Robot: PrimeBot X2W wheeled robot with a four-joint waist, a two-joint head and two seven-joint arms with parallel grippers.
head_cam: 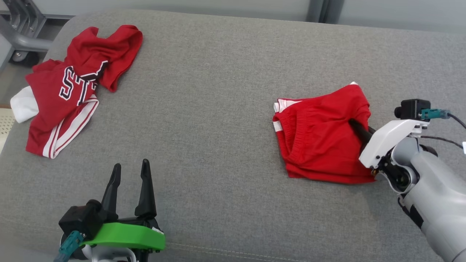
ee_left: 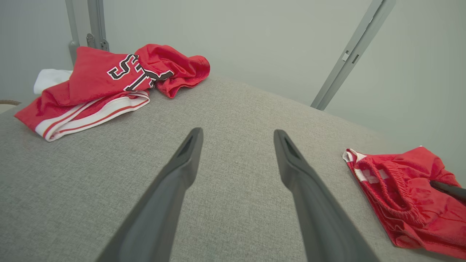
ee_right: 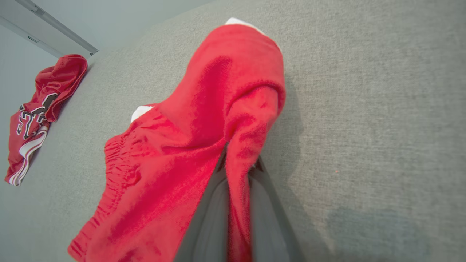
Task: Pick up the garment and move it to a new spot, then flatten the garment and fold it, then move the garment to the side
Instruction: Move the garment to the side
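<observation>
The garment (head_cam: 316, 134) is a pair of red shorts with an elastic waistband and white trim. It lies folded on the right side of the grey padded surface (head_cam: 218, 109). My right gripper (head_cam: 352, 122) reaches into its right edge, shut on a raised fold. In the right wrist view that fold of the garment (ee_right: 189, 153) is pinched between my right gripper's (ee_right: 238, 163) two dark fingers. My left gripper (head_cam: 131, 164) hovers open over bare fabric at the lower left, far from the shorts. The left wrist view has my left gripper (ee_left: 236, 133) spread wide and the garment (ee_left: 400, 196) at the right.
A heap of other red clothing (head_cam: 72, 83), a lettered jersey over white-striped shorts, lies at the far left corner beside a white cloth (head_cam: 23, 105). A grey metal frame (head_cam: 22, 36) stands beyond that corner. The surface's edge runs along the back.
</observation>
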